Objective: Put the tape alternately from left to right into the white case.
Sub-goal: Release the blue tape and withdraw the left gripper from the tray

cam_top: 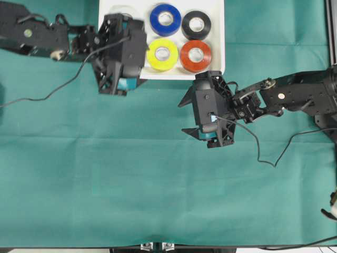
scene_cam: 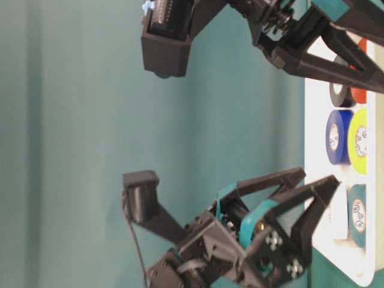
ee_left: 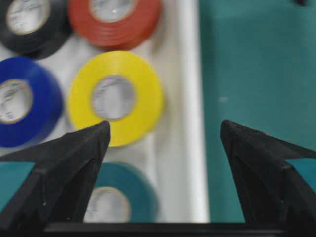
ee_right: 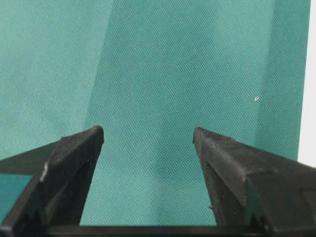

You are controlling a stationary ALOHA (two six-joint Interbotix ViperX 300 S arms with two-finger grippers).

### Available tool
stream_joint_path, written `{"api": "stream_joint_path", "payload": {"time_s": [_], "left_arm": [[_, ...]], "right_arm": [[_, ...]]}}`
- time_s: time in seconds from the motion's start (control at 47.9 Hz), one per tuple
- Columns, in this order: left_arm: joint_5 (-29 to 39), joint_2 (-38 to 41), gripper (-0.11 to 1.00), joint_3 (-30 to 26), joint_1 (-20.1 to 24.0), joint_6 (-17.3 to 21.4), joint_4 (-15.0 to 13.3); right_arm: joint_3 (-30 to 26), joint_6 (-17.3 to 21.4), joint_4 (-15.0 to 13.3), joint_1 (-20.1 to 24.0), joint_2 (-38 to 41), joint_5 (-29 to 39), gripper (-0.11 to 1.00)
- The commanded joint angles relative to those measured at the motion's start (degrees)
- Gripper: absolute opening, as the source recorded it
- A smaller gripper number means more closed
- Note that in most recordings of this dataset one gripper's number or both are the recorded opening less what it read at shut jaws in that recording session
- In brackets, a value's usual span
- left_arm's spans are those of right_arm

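The white case point(cam_top: 218, 37) lies at the back middle of the green cloth. In it lie a blue roll point(cam_top: 165, 19), a black roll point(cam_top: 196, 24), a yellow roll point(cam_top: 162, 54) and a red roll point(cam_top: 196, 55). My left gripper point(cam_top: 122, 68) hangs open over the case's near left edge and holds nothing. The left wrist view shows a teal roll point(ee_left: 126, 190) under its left finger, and the case rim point(ee_left: 190, 123) runs between the fingers. My right gripper point(cam_top: 181, 118) is open over bare cloth in front of the case, empty in the right wrist view point(ee_right: 148, 136).
A black cable point(cam_top: 52, 89) trails from the left arm across the cloth. Another cable point(cam_top: 263, 153) loops below the right arm. The green cloth point(cam_top: 131, 184) runs to the table's front edge. A metal frame point(cam_top: 333, 31) stands at the right.
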Motion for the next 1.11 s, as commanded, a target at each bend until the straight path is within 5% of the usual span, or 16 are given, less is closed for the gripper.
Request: {"api": "stream_joint_path", "payload": {"time_s": [0.0,0.418,1.086], "left_arm": [[-0.1,-2.8,0.77,0.7,-2.0,-0.1,-0.3],[-0.4,-5.0,0.77,5.5,-8.3,-4.7,-0.4],[-0.4,-9.1,0.77,8.8,-8.3,-5.3,-0.4]], "right_arm": [[-1.2,0.1,0.0,0.2,-1.5,-0.2,0.80],[-1.6,0.1,0.0,0.2,-1.5,-0.1,0.80],[-1.2,0.1,-0.1,0.2,-3.4,1.3,0.80]]}}
